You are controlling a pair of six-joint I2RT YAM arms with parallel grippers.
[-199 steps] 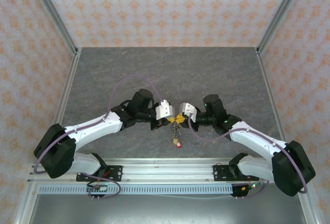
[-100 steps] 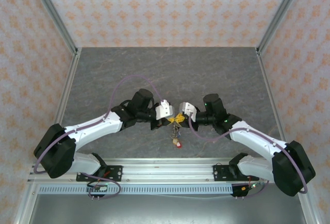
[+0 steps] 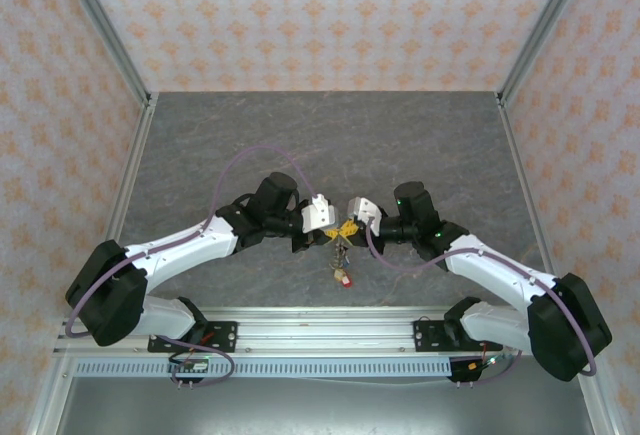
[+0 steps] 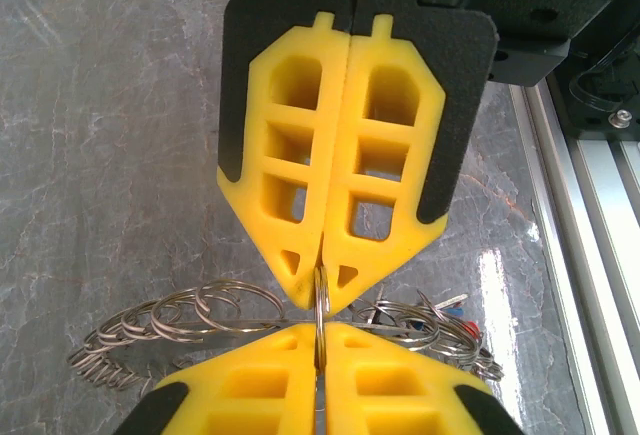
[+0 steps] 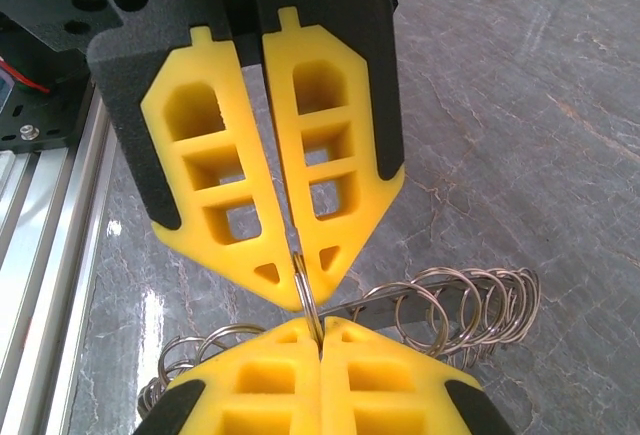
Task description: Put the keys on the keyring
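Keys [image 3: 343,273] bunch just nearside of the left gripper [image 3: 340,229] and right gripper [image 3: 353,226], which meet tip to tip in the top view. Left wrist: yellow fingers [image 4: 290,185] pressed together, pinching a loop of the keyring [image 4: 200,310]. Right wrist: fingers likewise clamped on that loop.

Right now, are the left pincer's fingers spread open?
No, the left pincer has its yellow fingers pressed together, nipping a thin metal ring at the tips.
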